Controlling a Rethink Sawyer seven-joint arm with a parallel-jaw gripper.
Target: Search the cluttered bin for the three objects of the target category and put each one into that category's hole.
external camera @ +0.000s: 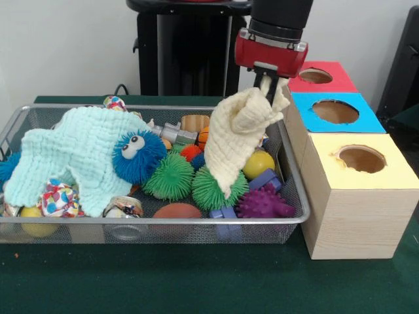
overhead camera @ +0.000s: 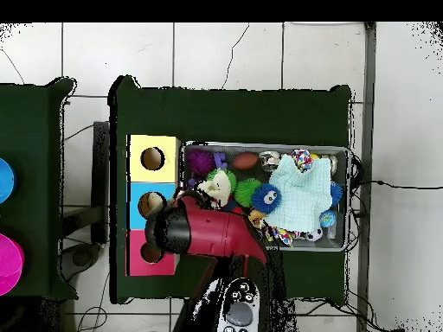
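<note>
The bin (external camera: 163,222) is a wide silver wire-mesh basket full of toys; it also shows in the overhead view (overhead camera: 347,199). My gripper (external camera: 267,84) is shut on a cream-yellow cloth (external camera: 237,137) and holds it by one corner above the bin's right end, next to the boxes. The cloth hangs down onto a green spiky ball (external camera: 213,190). In the overhead view the cloth (overhead camera: 218,186) shows at the bin's left end and the red arm (overhead camera: 212,233) covers the gripper. Three wooden boxes with holes stand beside the bin: red top (external camera: 321,77), blue top (external camera: 335,112), yellow top (external camera: 361,160).
In the bin lie a mint-green cloth (external camera: 72,157), a blue fuzzy toy with eyes (external camera: 139,156), a second green spiky ball (external camera: 170,176), a purple spiky ball (external camera: 262,203), a yellow ball (external camera: 258,163), a brown ball (external camera: 177,211) and a blue brick (external camera: 265,178).
</note>
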